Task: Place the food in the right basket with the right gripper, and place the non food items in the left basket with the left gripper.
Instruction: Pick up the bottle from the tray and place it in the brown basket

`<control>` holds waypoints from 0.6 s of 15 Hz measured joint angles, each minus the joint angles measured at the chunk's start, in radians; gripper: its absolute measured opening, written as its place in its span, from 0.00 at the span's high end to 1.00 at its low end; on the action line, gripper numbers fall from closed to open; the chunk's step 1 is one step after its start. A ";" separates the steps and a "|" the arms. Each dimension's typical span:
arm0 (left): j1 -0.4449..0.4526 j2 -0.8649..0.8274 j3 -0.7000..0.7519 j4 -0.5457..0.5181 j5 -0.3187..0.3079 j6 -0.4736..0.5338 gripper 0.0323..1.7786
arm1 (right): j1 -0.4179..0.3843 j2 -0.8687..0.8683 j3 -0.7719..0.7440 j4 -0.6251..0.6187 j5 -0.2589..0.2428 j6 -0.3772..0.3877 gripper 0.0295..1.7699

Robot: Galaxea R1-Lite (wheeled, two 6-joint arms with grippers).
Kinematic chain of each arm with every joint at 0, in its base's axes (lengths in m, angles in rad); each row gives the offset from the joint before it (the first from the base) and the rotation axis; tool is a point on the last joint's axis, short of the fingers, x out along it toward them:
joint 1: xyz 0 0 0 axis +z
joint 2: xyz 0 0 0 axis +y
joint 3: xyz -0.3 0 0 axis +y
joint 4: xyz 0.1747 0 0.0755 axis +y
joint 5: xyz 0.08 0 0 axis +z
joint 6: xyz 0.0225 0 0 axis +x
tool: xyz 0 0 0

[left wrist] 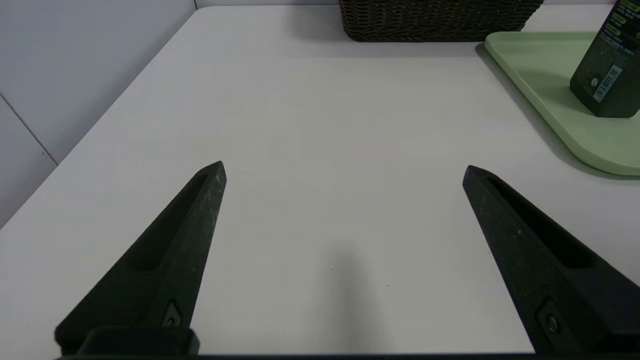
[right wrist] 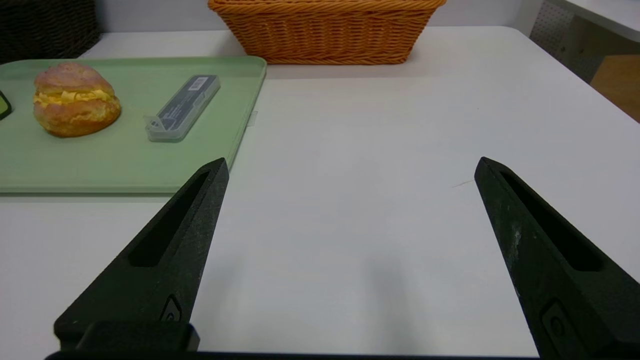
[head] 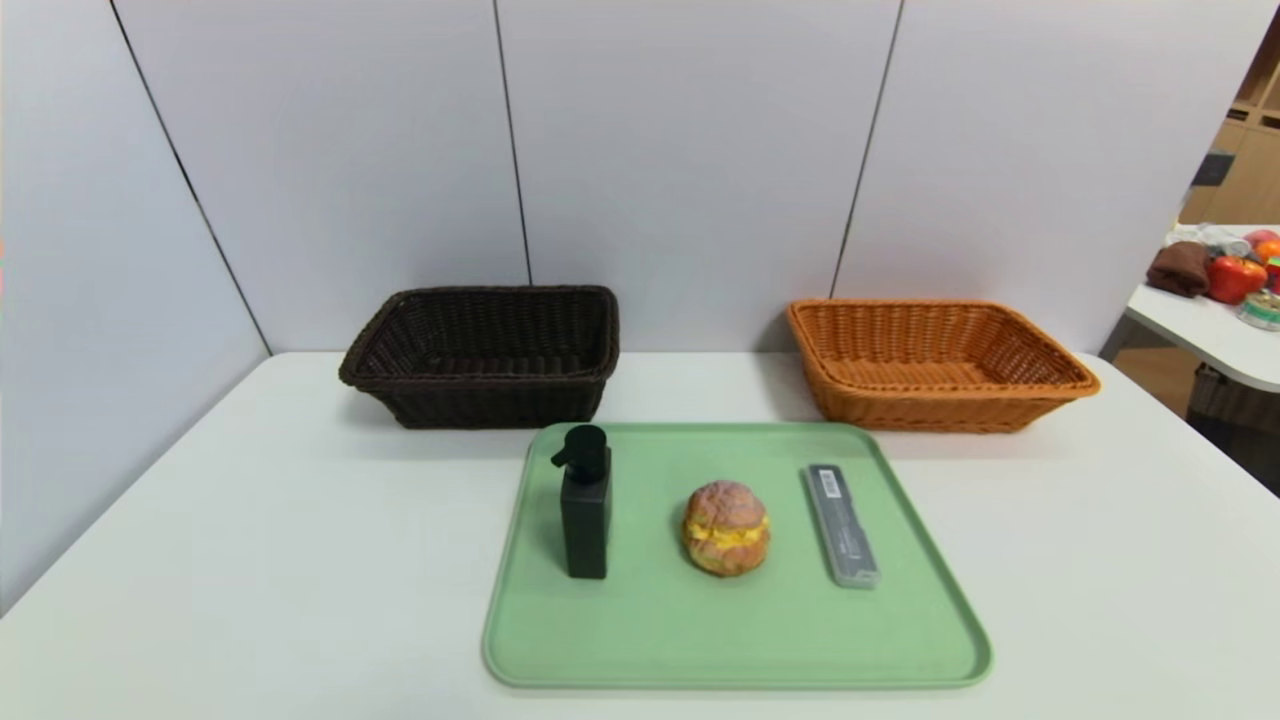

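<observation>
On the worktop (head: 250,560), a green tray (head: 700,640) is carrying the bottle (head: 585,515), bun (head: 726,528) and grey case (head: 842,525) in a row. The dark basket (head: 485,355) and orange basket (head: 935,362) are sitting behind it. The left pincer (left wrist: 344,169) and right pincer (right wrist: 351,165) are hovering wide apart over bare worktop, gripping nothing.

Before me lies a white table (head: 250,560) with a pale green tray (head: 735,640) resting flat on it, backed by grey wall panels (head: 690,150). Off to my right stands a second white table (head: 1205,335) holding red fruit (head: 1232,277) and a brown cloth (head: 1178,268).
</observation>
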 joint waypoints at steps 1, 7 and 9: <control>0.000 0.000 0.000 0.000 0.000 0.000 0.05 | 0.000 0.000 0.000 0.000 0.000 -0.001 0.04; 0.000 0.000 0.000 0.000 0.000 0.000 0.05 | 0.000 0.000 0.000 0.000 -0.001 0.004 0.04; 0.000 0.000 0.000 -0.001 0.000 -0.001 0.05 | 0.000 0.000 0.000 -0.001 -0.001 0.001 0.04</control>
